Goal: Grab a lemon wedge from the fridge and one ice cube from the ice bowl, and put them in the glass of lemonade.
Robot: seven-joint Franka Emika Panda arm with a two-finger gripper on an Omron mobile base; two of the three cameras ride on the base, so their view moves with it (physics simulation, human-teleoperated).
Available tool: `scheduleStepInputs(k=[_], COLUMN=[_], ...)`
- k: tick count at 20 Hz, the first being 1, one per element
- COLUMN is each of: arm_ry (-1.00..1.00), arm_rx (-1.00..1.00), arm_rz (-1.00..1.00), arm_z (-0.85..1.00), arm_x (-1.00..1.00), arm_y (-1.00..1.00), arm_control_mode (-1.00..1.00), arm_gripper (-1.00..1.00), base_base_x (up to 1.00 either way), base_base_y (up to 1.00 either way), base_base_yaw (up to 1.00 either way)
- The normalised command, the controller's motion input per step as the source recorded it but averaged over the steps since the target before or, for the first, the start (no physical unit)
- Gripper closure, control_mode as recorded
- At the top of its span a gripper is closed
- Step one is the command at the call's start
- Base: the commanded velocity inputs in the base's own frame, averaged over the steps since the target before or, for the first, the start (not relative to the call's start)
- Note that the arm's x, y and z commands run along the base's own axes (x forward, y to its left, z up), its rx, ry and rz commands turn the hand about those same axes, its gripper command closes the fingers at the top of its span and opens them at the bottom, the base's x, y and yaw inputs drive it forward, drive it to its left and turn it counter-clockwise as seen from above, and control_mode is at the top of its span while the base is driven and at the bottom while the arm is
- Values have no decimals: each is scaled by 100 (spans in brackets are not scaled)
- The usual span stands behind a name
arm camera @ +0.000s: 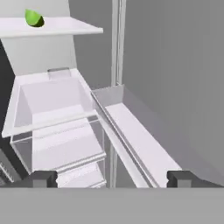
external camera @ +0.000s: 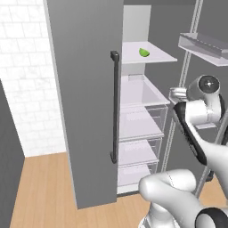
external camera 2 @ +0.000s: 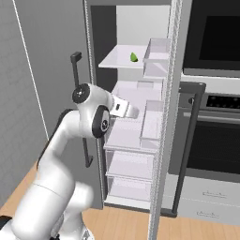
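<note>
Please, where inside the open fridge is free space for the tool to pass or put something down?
The top shelf is bare except the lemon wedge at its back. The shelf below looks bare too. Lower down, clear drawers crowd the fridge.

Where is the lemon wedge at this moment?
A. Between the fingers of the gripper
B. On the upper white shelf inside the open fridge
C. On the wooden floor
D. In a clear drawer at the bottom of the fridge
B: the lemon wedge lies alone on the upper shelf of the fridge, well above the open, empty gripper.
</note>
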Motion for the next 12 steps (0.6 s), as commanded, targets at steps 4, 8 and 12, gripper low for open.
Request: scheduleStepInputs(k=[4,8,12], arm_ry=[36,27,19], arm_rx=[34,3,0], arm_rz=[74,39,5], arm_z=[9,0,9], arm_x=[3,-36,-11], arm_y=[42,90,93], arm_control_mode=[-100,-100,-100], arm_gripper=[-100,-100,-100], base_base_x=[0,0,0], base_base_y=[0,0,0], base_base_yaw=[0,0,0])
